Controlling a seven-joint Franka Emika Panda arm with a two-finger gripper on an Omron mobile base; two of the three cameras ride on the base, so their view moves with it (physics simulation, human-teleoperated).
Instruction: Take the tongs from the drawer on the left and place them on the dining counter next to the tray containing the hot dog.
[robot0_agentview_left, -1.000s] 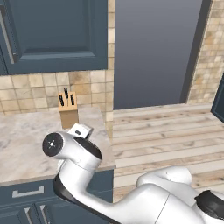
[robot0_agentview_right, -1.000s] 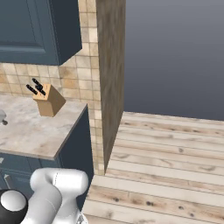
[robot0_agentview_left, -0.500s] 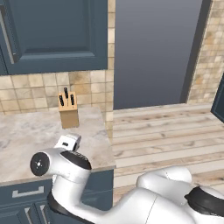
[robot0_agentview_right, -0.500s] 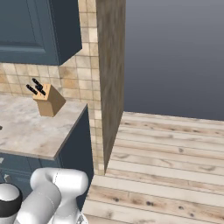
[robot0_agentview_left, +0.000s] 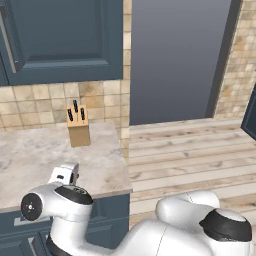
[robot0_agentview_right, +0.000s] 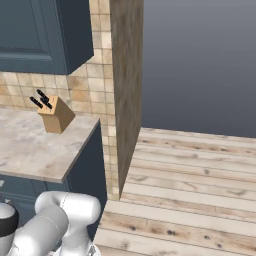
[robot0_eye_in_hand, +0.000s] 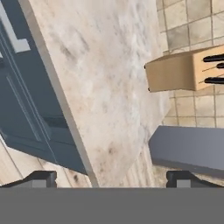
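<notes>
arm lower over worktop (robot0_agentview_left: 45, 155) than before | pincer (robot0_eye_in_hand: 111, 177) spread, empty | drawer (robot0_eye_in_hand: 17, 57) shut | tongs unfetched, placing undone

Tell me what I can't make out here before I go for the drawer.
- Drawer: left base view, front mostly hidden by the arm; handle cut by the edge in the hand view.
- Drawer contents: shut front hides them.
- Knife block: hand view, cut by the right edge.
- Gripper: just fingertips above the bottom; jaws wide apart.
</notes>
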